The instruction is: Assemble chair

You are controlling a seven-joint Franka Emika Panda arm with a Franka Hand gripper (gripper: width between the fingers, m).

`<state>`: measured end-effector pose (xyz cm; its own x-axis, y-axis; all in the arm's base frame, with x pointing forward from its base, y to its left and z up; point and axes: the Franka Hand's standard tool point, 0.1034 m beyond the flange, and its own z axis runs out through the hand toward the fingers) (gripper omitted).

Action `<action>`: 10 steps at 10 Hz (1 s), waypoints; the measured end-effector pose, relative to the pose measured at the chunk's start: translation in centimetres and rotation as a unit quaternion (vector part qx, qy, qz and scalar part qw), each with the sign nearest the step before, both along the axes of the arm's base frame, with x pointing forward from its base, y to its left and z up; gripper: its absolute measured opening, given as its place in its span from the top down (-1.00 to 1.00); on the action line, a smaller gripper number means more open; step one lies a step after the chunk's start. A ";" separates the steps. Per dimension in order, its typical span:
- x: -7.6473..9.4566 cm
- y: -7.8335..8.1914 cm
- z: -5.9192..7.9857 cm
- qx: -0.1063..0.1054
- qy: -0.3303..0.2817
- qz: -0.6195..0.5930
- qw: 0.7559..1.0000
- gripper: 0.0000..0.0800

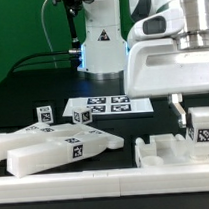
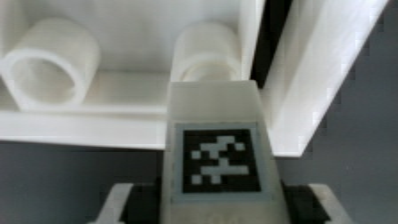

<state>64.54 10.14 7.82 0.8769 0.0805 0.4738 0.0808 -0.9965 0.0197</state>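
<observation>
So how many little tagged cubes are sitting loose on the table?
2. The first cube stands behind the long white parts; the second cube stands beside the marker board. Others may be hidden.

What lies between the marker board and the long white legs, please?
In the exterior view, two small tagged blocks stand between the marker board and the legs.

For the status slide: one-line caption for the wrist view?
Gripper holding a tagged white block close to the white chair panel.
</observation>
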 end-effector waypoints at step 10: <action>0.9 -0.3 0.2 -0.003 0.034 -0.005 0.999 -0.60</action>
<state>65.49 9.81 7.99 0.9078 0.0742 0.4127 0.0718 -0.9972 0.0212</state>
